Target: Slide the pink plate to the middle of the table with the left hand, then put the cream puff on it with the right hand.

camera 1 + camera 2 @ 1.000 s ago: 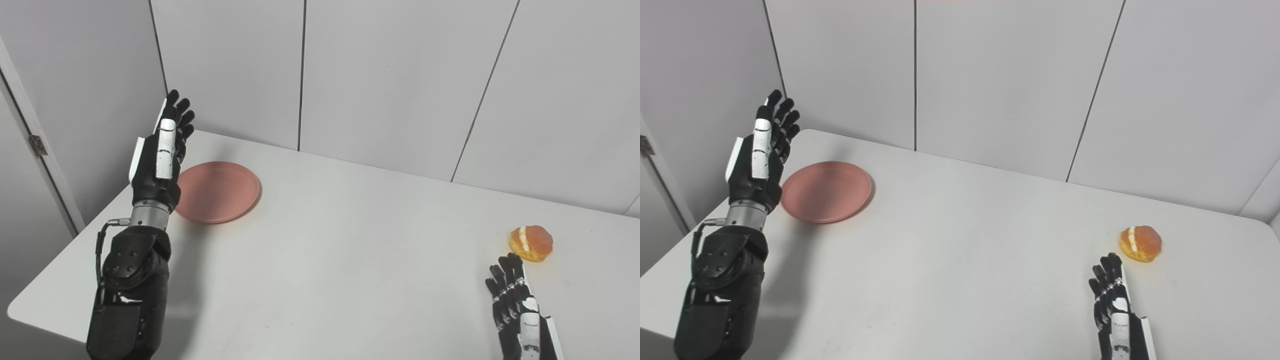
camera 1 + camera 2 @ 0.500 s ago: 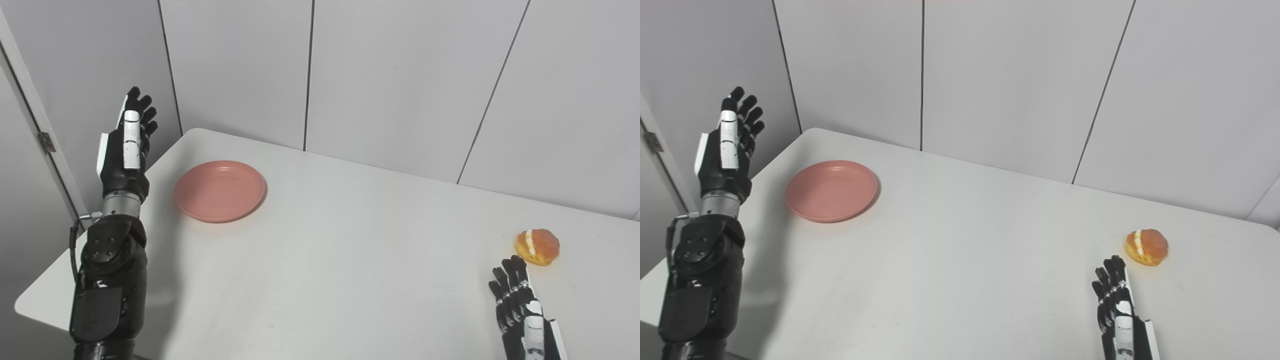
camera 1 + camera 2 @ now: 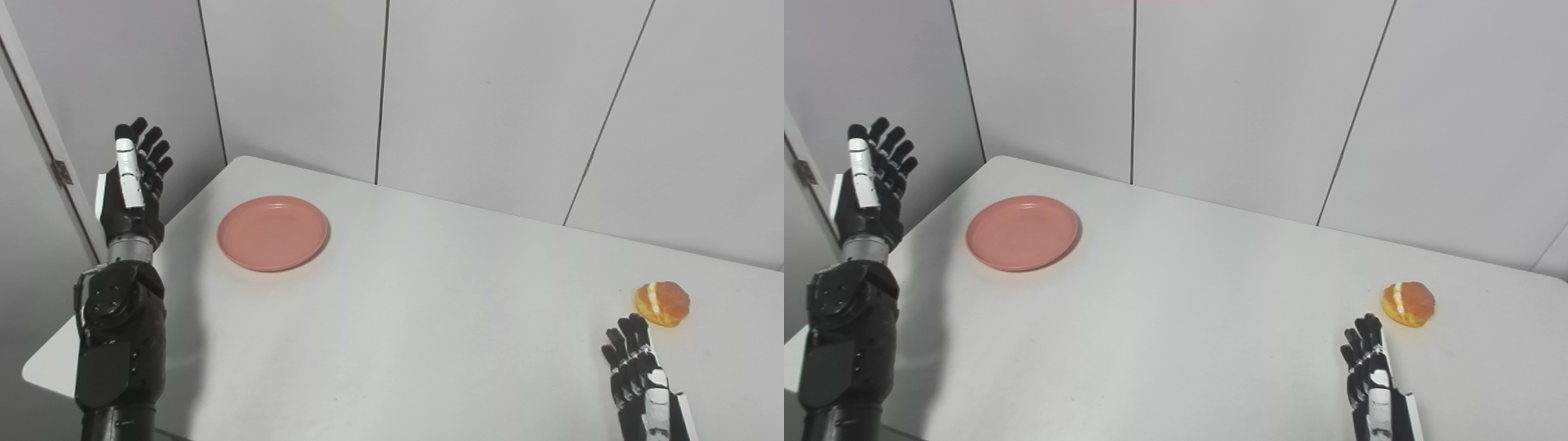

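Left hand (image 3: 131, 184) raised off the table's left edge, fingers spread, empty; right hand (image 3: 637, 367) open, idle. Pink plate (image 3: 272, 233) unmoved, cream puff (image 3: 663, 303) untouched.

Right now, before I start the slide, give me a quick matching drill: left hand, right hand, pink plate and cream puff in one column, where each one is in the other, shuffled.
Things:
1. left hand
2. right hand
3. pink plate
4. cream puff

Places:
A. on the table's right side, just beyond a hand's fingertips
B. raised and open, off the table's left edge, apart from the plate
C. low at the near right, open, holding nothing
D. flat on the table toward its far left corner, nothing on it

Pairs: 1-B, 2-C, 3-D, 4-A
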Robot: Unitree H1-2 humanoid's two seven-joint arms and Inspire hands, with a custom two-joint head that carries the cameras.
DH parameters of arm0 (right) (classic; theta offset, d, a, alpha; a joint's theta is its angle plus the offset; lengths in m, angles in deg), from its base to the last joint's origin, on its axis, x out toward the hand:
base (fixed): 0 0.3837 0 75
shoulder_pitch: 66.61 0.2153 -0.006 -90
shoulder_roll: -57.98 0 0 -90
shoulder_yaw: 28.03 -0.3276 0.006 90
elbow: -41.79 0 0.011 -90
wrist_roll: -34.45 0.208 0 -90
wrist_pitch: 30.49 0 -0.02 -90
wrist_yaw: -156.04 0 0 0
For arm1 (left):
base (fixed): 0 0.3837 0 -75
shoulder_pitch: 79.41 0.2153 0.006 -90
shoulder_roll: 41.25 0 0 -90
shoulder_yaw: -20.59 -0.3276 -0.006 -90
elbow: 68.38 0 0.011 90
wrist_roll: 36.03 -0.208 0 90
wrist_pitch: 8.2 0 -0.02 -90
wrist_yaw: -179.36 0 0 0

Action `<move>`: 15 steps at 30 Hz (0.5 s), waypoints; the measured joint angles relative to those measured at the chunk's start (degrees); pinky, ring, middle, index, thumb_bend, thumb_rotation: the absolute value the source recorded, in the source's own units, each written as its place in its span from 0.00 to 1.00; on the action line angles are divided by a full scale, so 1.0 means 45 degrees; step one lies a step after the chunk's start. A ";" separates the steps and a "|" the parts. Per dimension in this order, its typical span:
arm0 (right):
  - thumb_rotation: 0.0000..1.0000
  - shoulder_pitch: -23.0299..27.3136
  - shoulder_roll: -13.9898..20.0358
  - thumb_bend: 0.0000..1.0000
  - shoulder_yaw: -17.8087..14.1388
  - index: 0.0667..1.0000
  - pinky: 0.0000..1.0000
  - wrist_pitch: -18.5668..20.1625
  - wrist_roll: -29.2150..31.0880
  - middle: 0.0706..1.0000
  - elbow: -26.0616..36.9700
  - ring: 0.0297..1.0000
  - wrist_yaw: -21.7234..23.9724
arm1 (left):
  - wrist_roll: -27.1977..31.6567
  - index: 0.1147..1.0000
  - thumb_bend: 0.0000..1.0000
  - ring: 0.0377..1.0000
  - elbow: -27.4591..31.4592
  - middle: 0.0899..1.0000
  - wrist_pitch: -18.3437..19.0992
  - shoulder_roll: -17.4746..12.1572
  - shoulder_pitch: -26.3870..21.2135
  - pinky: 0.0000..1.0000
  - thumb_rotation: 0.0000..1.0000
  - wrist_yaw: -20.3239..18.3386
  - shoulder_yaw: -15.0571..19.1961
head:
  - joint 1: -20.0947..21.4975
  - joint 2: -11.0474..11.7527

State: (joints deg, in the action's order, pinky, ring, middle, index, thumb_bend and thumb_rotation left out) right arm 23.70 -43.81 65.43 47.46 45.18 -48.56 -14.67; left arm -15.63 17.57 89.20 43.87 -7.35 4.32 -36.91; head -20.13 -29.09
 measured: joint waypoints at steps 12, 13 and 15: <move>1.00 -0.0013 0.0011 0.54 0.0000 1.00 1.00 0.0037 0.0003 1.00 0.0036 0.99 0.0024 | 0.0522 0.89 0.55 0.91 -0.1257 0.91 0.0152 -0.0185 -0.0036 0.92 1.00 -0.0009 -0.0286 | 0.0020 -0.0059; 1.00 -0.0014 0.0012 0.55 0.0000 1.00 1.00 0.0037 0.0003 1.00 0.0037 0.99 0.0024 | 0.0533 0.89 0.55 0.91 -0.1340 0.91 0.0162 -0.0196 -0.0036 0.92 1.00 -0.0010 -0.0318 | 0.0020 -0.0059; 1.00 -0.0014 0.0017 0.55 -0.0001 1.00 1.00 0.0038 0.0004 1.00 0.0036 0.99 0.0025 | 0.0655 0.88 0.53 0.90 -0.1530 0.90 0.0170 -0.0198 -0.0060 0.91 1.00 -0.0011 -0.0370 | 0.0039 -0.0078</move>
State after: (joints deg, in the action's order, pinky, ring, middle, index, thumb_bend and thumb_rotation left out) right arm 23.63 -43.73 65.43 47.63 45.20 -48.40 -14.56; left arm -12.69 10.68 89.97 42.98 -7.62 4.28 -38.57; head -19.95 -29.44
